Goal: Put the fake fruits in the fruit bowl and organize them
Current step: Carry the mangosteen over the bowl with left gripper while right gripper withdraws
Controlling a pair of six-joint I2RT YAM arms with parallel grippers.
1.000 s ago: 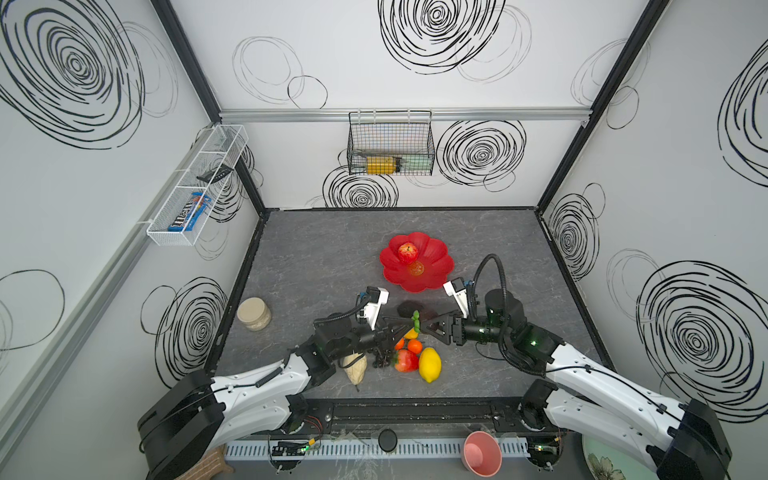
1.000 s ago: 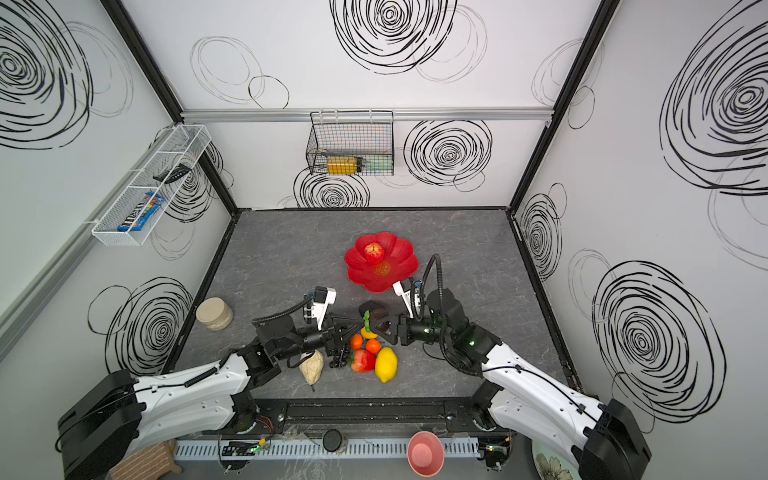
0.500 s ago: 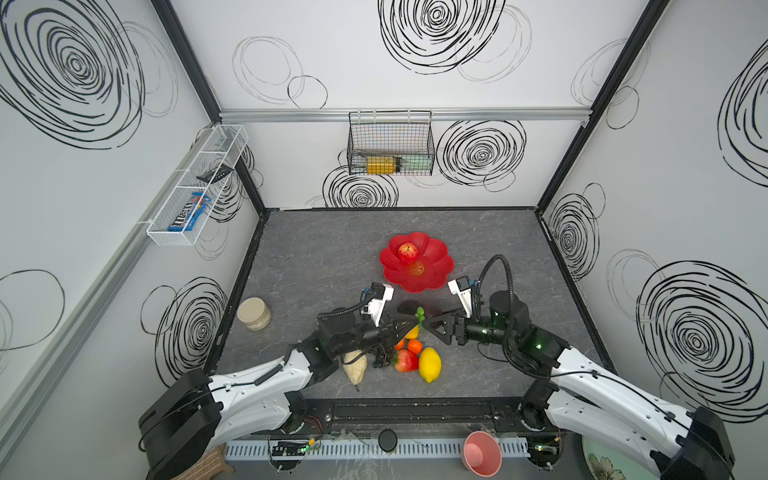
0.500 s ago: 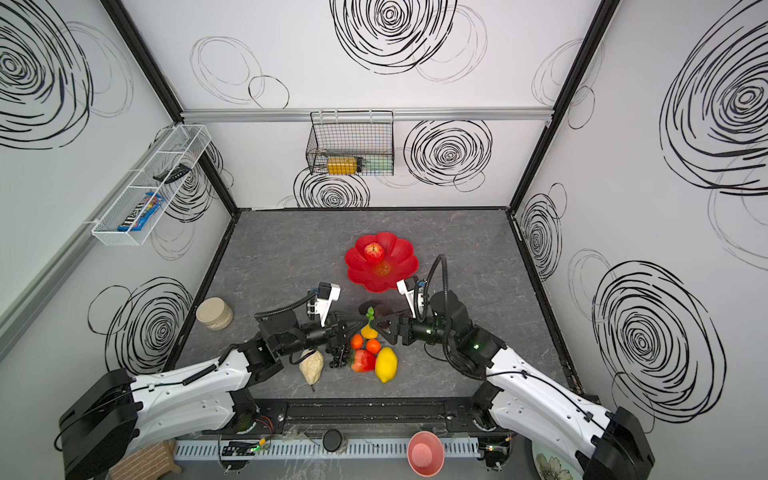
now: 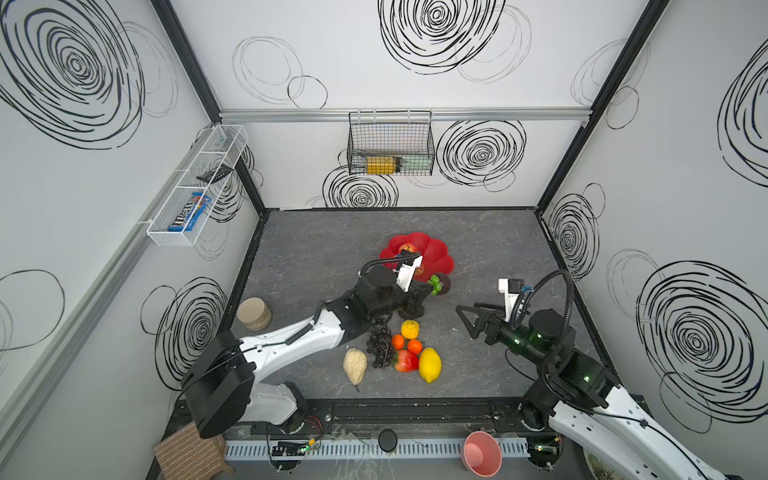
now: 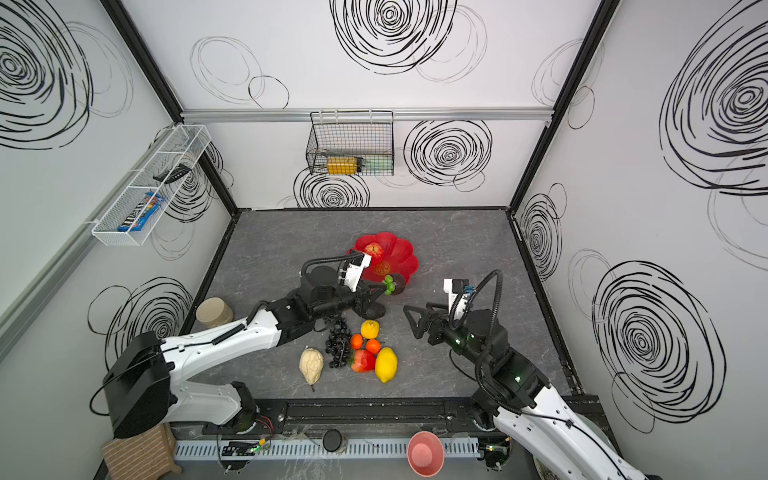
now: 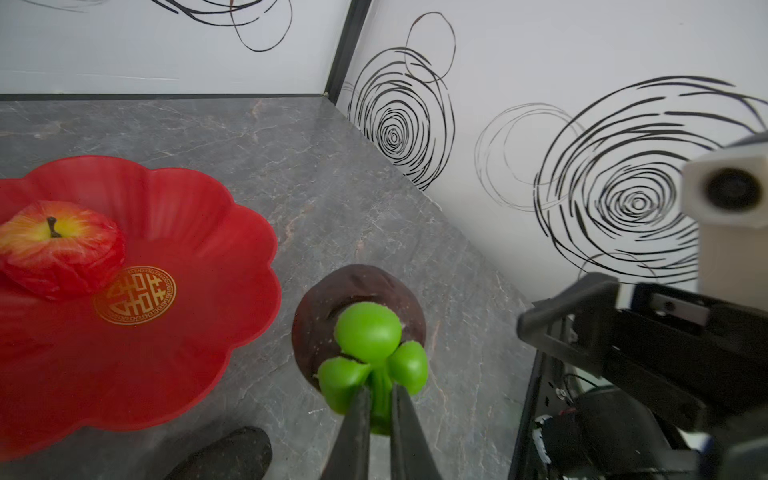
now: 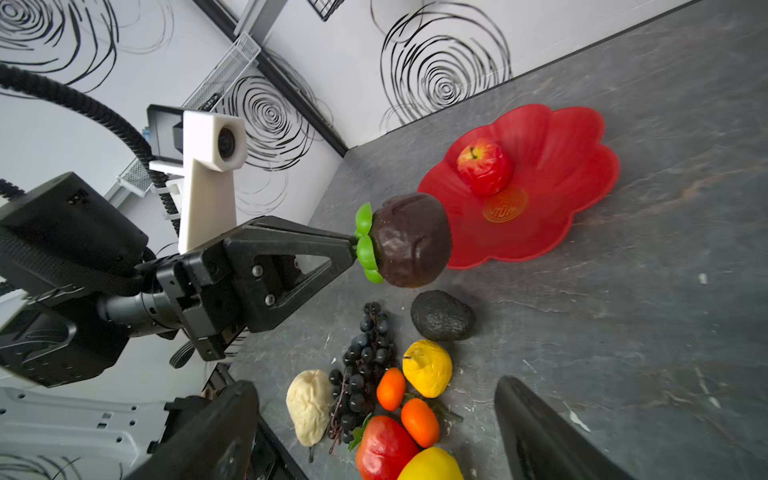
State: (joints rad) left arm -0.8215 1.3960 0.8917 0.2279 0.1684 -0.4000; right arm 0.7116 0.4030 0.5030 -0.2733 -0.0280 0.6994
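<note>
My left gripper [image 5: 430, 286] [image 7: 380, 399] is shut on the green stalk of the dark mangosteen [image 7: 357, 291] [image 8: 411, 241] and holds it off the table beside the near rim of the red fruit bowl [image 5: 436, 251] [image 6: 399, 249]. A red apple [image 7: 58, 245] lies in the bowl. My right gripper [image 5: 467, 308] [image 8: 376, 384] hangs open and empty to the right. On the table lie the avocado [image 8: 442, 316], grape bunch [image 5: 380, 345], cream fruit [image 5: 354, 365], two oranges [image 5: 397, 341], strawberry [image 5: 405, 360] and two lemons [image 5: 429, 364].
A tan round block [image 5: 254, 313] sits at the table's left edge. A pink cup [image 5: 482, 453] stands in front of the base rail. A wire basket [image 5: 390, 143] hangs on the back wall and a white wire shelf [image 5: 195, 187] on the left wall.
My left gripper has carried the mangosteen up and toward the bowl. My right gripper has opened wide and drawn back to the right, away from the fruit.
</note>
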